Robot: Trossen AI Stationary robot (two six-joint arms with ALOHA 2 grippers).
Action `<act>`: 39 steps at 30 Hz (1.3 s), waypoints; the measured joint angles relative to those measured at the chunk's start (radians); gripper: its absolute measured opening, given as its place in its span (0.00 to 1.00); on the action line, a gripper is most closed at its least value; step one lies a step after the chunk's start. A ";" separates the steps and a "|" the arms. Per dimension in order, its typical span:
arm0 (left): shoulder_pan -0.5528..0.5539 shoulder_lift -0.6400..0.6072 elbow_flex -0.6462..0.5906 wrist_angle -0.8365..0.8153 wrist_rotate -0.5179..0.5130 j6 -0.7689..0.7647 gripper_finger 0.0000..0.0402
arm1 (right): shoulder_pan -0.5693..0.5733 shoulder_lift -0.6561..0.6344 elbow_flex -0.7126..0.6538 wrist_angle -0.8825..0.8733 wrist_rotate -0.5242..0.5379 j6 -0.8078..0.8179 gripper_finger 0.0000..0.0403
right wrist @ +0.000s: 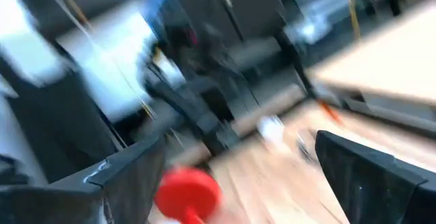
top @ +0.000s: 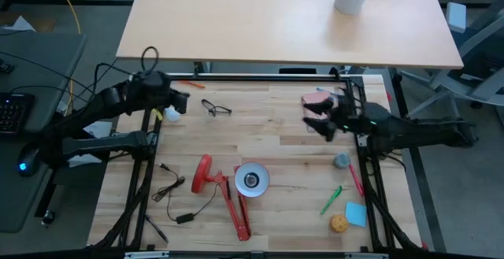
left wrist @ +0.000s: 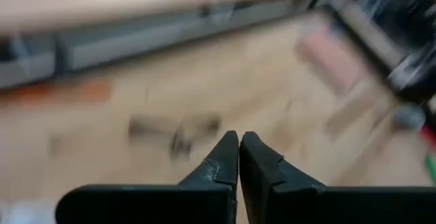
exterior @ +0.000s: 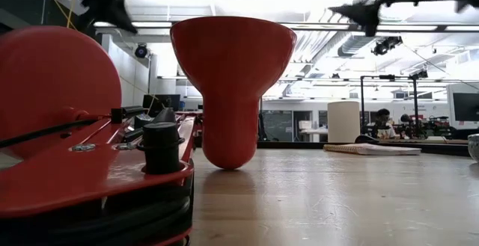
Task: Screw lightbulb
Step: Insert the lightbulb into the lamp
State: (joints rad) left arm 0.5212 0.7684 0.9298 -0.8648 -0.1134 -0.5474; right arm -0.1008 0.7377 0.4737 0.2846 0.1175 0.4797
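The lightbulb point(top: 171, 115) lies on the surface point(top: 283, 145) at ten o'clock, just beside the left gripper point(top: 182, 99), fingers closed on nothing. Right gripper point(top: 319, 123), two o'clock, fingers spread.

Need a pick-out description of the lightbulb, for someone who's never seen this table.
Start at the wooden table in the high view and go to its far left corner, where the left arm's pincer hangs. The lightbulb lies right beside it, left of the eyeglasses. It is a small white pear shape, far smaller than the lamp shade nearer the middle.
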 joint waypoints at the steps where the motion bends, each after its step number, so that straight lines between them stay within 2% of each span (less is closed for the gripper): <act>1: 0.020 0.008 0.000 -0.054 0.044 -0.011 0.03 | -0.012 0.042 0.041 -0.057 -0.003 0.007 0.91; 4: 0.051 0.033 0.000 -0.196 0.151 -0.010 0.12 | -0.032 0.149 0.145 -0.121 0.003 0.056 0.91; 7: 0.055 0.058 0.000 -0.276 0.171 0.024 0.23 | -0.042 0.230 0.221 -0.124 0.003 0.100 0.91; 12: 0.055 0.105 0.000 -0.289 0.036 -0.016 0.44 | -0.038 0.321 0.301 -0.131 -0.017 0.084 0.91; 17: 0.055 0.153 0.000 -0.296 -0.092 -0.183 0.57 | -0.038 0.375 0.323 -0.157 -0.023 0.168 0.91; 25: 0.055 0.208 -0.009 -0.329 -0.284 -0.535 0.60 | -0.040 0.402 0.325 -0.351 0.005 0.140 0.91; 34: 0.061 0.239 -0.258 -0.166 -0.244 -0.887 0.60 | -0.045 0.416 0.324 -0.455 -0.024 0.105 0.91; 39: 0.070 0.240 -0.341 -0.085 -0.281 -1.011 0.60 | -0.045 0.416 0.324 -0.462 -0.024 0.091 0.91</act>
State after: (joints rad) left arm 0.5915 1.0083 0.5890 -0.9501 -0.3942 -1.5588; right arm -0.1463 1.1534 0.7979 -0.1771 0.0937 0.5709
